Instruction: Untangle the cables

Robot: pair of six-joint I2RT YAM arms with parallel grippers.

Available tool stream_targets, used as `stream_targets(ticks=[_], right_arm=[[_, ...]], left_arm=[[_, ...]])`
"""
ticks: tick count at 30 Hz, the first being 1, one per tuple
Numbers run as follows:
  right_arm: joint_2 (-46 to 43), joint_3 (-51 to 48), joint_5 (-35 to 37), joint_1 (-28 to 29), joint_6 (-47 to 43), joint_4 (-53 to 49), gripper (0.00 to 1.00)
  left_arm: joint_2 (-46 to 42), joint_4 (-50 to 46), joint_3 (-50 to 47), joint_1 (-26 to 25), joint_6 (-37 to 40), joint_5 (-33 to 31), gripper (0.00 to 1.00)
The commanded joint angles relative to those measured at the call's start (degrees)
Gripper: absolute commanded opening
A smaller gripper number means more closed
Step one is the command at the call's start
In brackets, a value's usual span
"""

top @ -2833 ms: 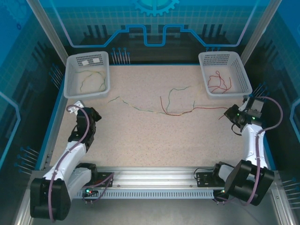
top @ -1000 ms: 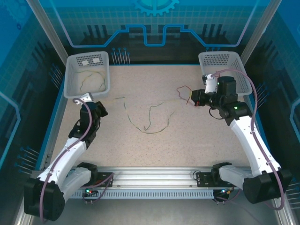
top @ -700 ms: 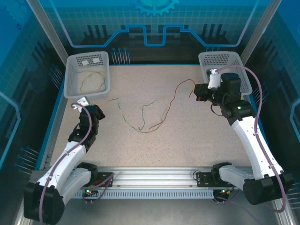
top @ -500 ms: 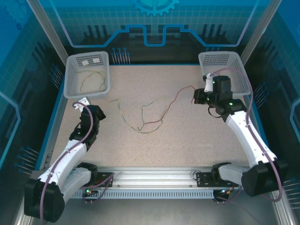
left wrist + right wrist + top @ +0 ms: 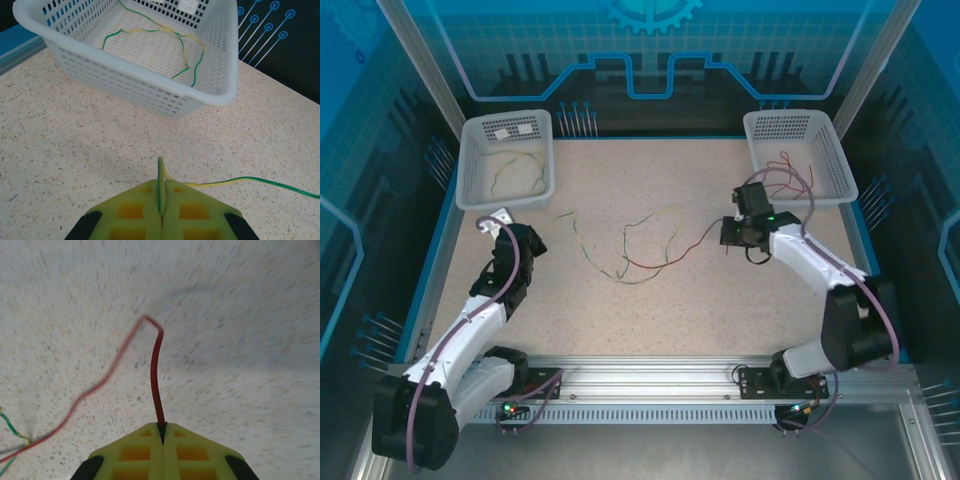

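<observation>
A red cable point(image 5: 675, 255) and a yellow-green cable point(image 5: 595, 262) lie crossed in loose curves on the middle of the speckled table point(image 5: 650, 310). My right gripper point(image 5: 727, 232) is shut on the red cable's point(image 5: 156, 370) right end, low over the table. My left gripper point(image 5: 161, 200) is shut on the end of the yellow-green cable point(image 5: 240, 181), which trails off to the right; in the top view this gripper point(image 5: 533, 243) sits at the left of the table below the left basket. More yellow-green cable point(image 5: 160, 37) lies in the left basket point(image 5: 506, 160); more red cable point(image 5: 790, 172) in the right basket point(image 5: 797, 152).
The left basket's white perforated wall point(image 5: 150, 87) stands just ahead of my left gripper. A blue rim point(image 5: 430, 260) edges the table, and a metal rail point(image 5: 650, 375) runs along the near edge between the arm bases.
My right gripper has swung down and left from near the right basket toward the table's middle, carrying the red cable end. The tangled loops have shifted. The left gripper has barely moved.
</observation>
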Motion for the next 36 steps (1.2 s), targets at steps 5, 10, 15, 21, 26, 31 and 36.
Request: stream_targets(ticks=[5, 10, 15, 21, 26, 31, 36], right_arm=[[13.45, 3.43, -3.04, 5.08, 7.70, 1.32, 0.05], [15.90, 5.17, -5.77, 5.46, 10.50, 3.41, 0.17], [17.80, 8.13, -6.16, 5.50, 10.01, 2.53, 0.44], [18.12, 10.35, -8.28, 7.25, 9.46, 2.49, 0.56], [23.23, 15.57, -3.15, 9.36, 9.21, -2.94, 0.60], [26.51, 17.07, -1.72, 11.60, 10.71, -2.40, 0.62], [28.21, 17.92, -3.43, 12.39, 11.92, -1.37, 0.63]], left_arm=[[-0.41, 0.80, 0.17, -0.12, -1.00, 0.78, 0.00], [-0.14, 0.92, 0.21, -0.17, -0.84, 0.89, 0.00], [0.61, 1.53, -0.06, -0.17, -1.17, 1.37, 0.00], [1.52, 1.54, -0.01, -0.17, -1.77, 1.05, 0.00], [2.23, 1.94, 0.36, -0.17, -1.60, 1.24, 0.00], [2.06, 1.38, 0.64, -0.17, -1.36, 1.44, 0.00], [1.72, 1.38, -0.09, -0.17, -1.42, 1.48, 0.00]])
